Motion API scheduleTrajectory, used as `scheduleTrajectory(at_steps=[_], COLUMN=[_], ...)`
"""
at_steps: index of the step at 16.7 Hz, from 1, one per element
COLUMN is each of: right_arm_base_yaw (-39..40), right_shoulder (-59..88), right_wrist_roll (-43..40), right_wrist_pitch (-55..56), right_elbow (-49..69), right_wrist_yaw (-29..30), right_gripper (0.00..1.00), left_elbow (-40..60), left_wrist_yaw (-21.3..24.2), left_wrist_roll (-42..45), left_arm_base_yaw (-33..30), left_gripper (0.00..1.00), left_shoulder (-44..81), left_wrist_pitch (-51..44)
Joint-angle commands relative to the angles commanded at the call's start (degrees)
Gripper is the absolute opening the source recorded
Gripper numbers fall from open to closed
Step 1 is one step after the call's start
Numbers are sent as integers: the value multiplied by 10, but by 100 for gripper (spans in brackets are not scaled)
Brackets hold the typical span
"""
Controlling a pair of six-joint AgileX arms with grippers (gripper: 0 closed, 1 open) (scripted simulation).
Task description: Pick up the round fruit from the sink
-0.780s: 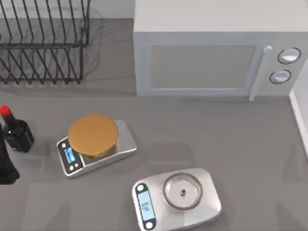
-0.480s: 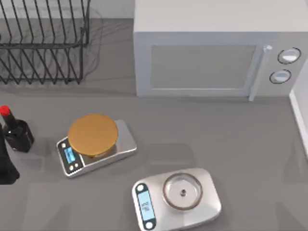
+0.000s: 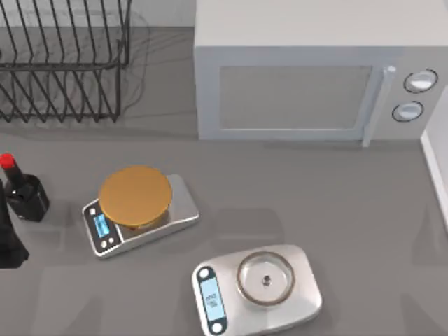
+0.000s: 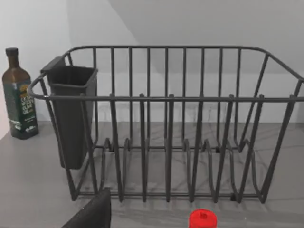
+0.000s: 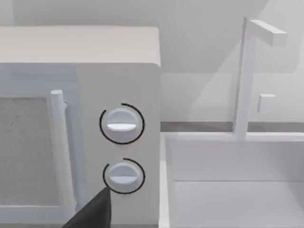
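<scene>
Barely shifted since earlier, left arm [image 3: 8, 238] at table's left edge beside dark bottle [image 3: 22, 189]; sink [image 5: 228, 190] far right, round fruit unseen, jaw state impossible to tell, pickup unstarted.

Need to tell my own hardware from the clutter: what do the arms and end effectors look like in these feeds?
Little shows. The left arm is a plain black bulky form at the table's left edge. Each wrist view has a dark grey, matte, angular end effector part, unmarked; no cables visible.

Left arm [image 3: 8, 238]: matte black, angular form. Dark, flat-faced finger [image 4: 92, 213], likewise [image 5: 92, 211]; no markings.
</scene>
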Motion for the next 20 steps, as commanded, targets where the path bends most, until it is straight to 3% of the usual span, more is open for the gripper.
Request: scheduleTrajectory(at_steps=[12,16,20], right_arm_base_yaw=[-1,-14,-38], right_shoulder=[6,90,268], right_wrist_roll=[-1,-13,-36], right_wrist_pitch=[-4,-57,-152], right_elbow=[6,84,229], right_wrist_yaw=[0,0,0], right_gripper=[100,100,100], left_elbow=[0,0,0], left_wrist_yaw=[0,0,0], left_wrist_roll=[0,0,0], left_arm_base_yaw=[0,0,0], left_gripper=[100,100,100], left_shoulder=[0,0,0], left_wrist_pitch=[0,0,0])
